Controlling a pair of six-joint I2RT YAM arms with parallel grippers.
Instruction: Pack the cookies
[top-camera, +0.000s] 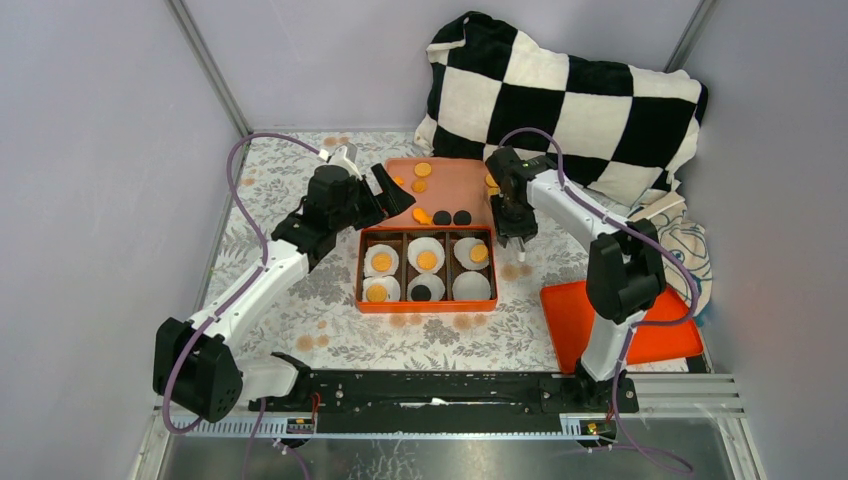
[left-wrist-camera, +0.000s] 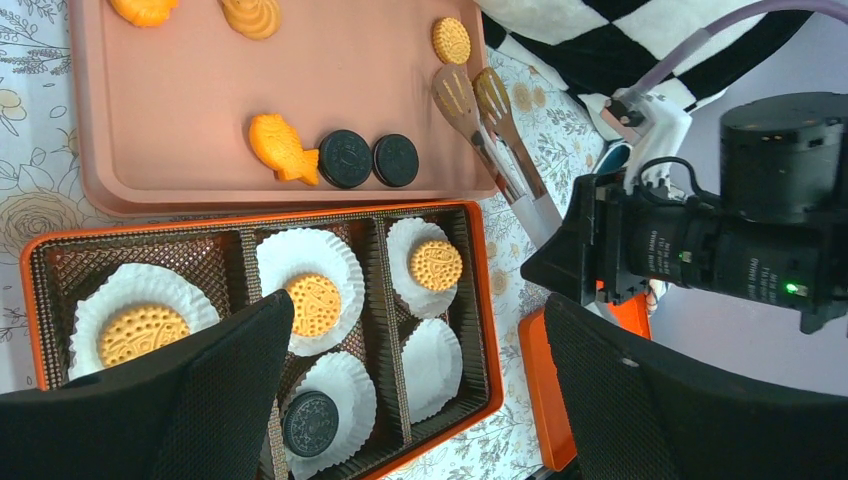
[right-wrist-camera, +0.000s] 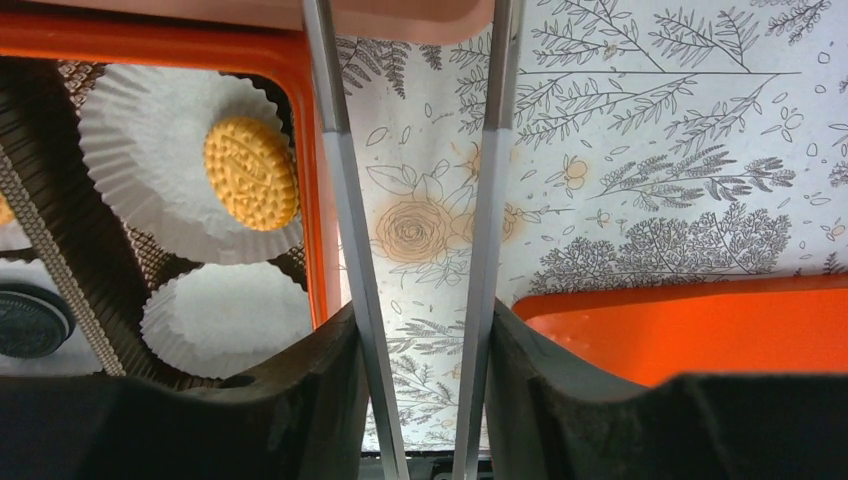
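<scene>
- Left wrist view: the closest loose cookie, a round yellow biscuit (left-wrist-camera: 451, 40), lies at the far right corner of the flat pink plastic tray (left-wrist-camera: 180, 130). It is just far of, and slightly left of, the tips of the silver metal tongs (right-wrist-camera: 345, 200).
- Other loose cookies sit on the same tray: a yellow fish-shaped one (left-wrist-camera: 280, 148) lies beside two black sandwich rounds (left-wrist-camera: 345, 158) at the near edge, with more along the far edge.
- The tongs' long axis runs near-to-far along the tray's right edge, with the hinge end near and the tips far. Their arms stand apart with nothing between them.
- The right gripper (right-wrist-camera: 420, 340) is clamped around the tongs' arms close to the hinge. This arm is the nearer one to that biscuit, so I judge a short reach far and left would bracket it.
- Just near of the tray, the orange three-compartment box (right-wrist-camera: 150, 40) holds five cookies in white paper liners. The near right liner (right-wrist-camera: 225, 320) is empty and lies left of the tongs.
- The left gripper (left-wrist-camera: 418, 305) hangs over the box with its fingers spread wide, holding nothing.
</scene>
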